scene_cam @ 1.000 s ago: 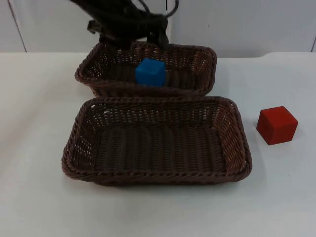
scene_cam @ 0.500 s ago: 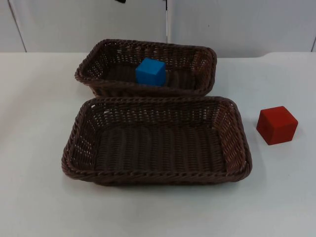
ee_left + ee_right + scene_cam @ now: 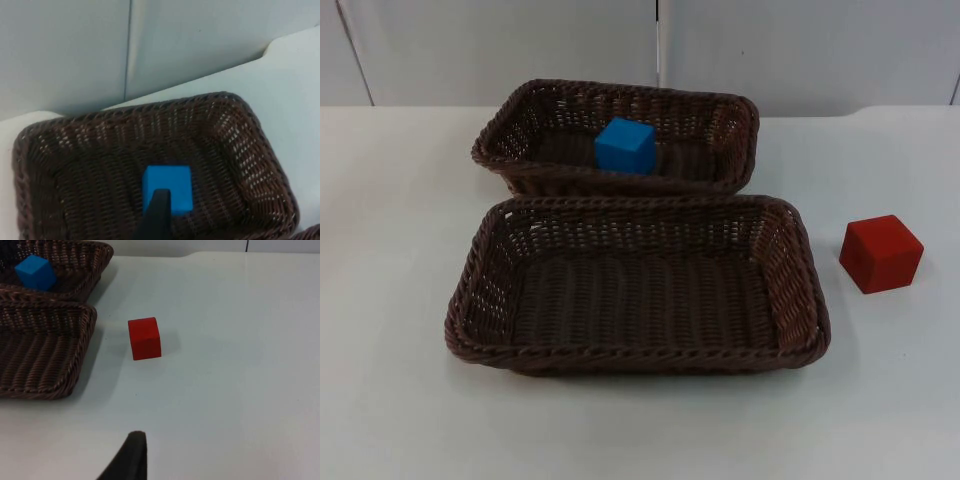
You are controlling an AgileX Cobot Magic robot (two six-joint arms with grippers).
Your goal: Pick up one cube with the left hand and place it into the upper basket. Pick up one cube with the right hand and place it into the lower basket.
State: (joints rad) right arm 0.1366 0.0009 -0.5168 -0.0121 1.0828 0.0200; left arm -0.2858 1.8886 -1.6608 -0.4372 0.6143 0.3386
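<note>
- A red cube [image 3: 144,338] was seen resting on the white table [image 3: 240,340], just beside the lower basket [image 3: 45,350] but apart from it.
- A blue cube [image 3: 35,272] was seen lying inside the upper basket [image 3: 85,270].
- One black fingertip [image 3: 131,457] of the right gripper was seen above bare table, well apart from the red cube.

The white tabletop [image 3: 400,400] carries two brown wicker baskets and a red cube [image 3: 881,253]. The upper basket [image 3: 720,165] sits near the grey wall, the lower basket [image 3: 800,320] just in front of it. The cube rests on the bare surface, near the lower basket's right side.
</note>
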